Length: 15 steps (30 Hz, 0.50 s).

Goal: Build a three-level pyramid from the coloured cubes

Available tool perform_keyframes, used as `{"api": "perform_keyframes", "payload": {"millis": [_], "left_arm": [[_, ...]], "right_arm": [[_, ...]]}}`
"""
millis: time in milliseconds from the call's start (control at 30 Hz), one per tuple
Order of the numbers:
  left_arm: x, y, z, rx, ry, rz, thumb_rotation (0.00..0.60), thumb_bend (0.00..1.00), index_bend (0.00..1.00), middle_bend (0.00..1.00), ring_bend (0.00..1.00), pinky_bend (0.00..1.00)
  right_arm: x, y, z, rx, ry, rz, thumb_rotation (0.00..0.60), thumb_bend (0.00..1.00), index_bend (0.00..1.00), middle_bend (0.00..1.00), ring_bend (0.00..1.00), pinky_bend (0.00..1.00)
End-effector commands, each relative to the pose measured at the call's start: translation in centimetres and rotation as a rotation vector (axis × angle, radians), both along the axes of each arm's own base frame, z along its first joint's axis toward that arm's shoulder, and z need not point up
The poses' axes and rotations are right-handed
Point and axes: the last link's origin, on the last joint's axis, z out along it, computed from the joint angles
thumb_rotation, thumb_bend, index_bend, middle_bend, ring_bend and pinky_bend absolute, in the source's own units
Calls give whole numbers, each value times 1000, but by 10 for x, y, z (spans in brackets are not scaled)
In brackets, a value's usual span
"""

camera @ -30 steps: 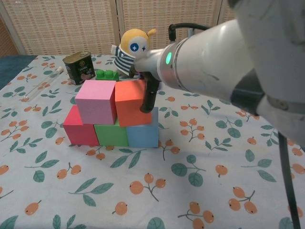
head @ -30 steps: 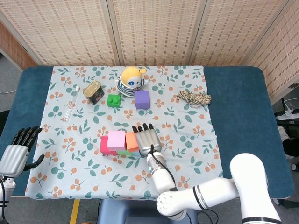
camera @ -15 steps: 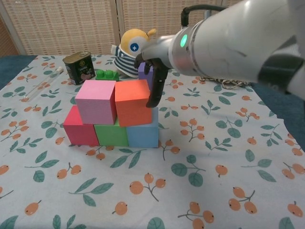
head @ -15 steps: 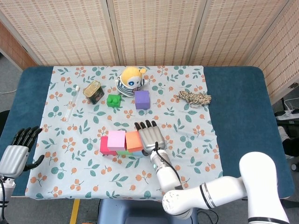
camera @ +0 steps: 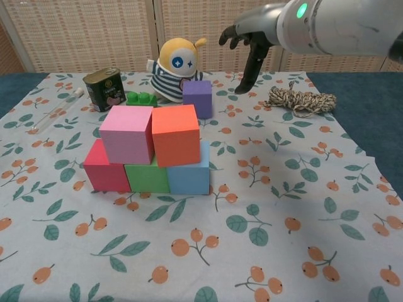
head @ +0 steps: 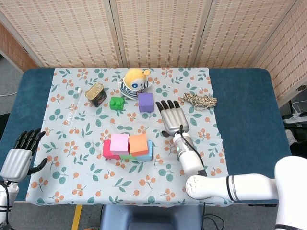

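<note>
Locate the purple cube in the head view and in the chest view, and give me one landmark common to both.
Head view: the purple cube sits in the upper middle, on the cloth beyond the stack, just right of the stuffed toy.
Chest view: the purple cube is upper centre, behind the orange cube, beside the toy's right.
Shared landmark: the stuffed toy, with the green brick on its other side.

green cube top hidden under pink cube; can label too small to read.
</note>
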Motion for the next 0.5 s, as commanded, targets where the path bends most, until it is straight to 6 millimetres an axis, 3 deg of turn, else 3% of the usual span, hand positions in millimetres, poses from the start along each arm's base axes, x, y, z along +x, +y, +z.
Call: {"api": "perform_keyframes", "payload": {"millis": [33,500], "left_arm": [[-3,3,0,9,8,16,600,317,0,0,0,61],[-13,14,1,48,33,75,600,317,0,0,0,61]], "right_arm": [[1,-29,-23,-22,59,23,600,138,0,35,0,53],[19,-91,-83,-39,82,-37,600,132,0,35,0,36]]}}
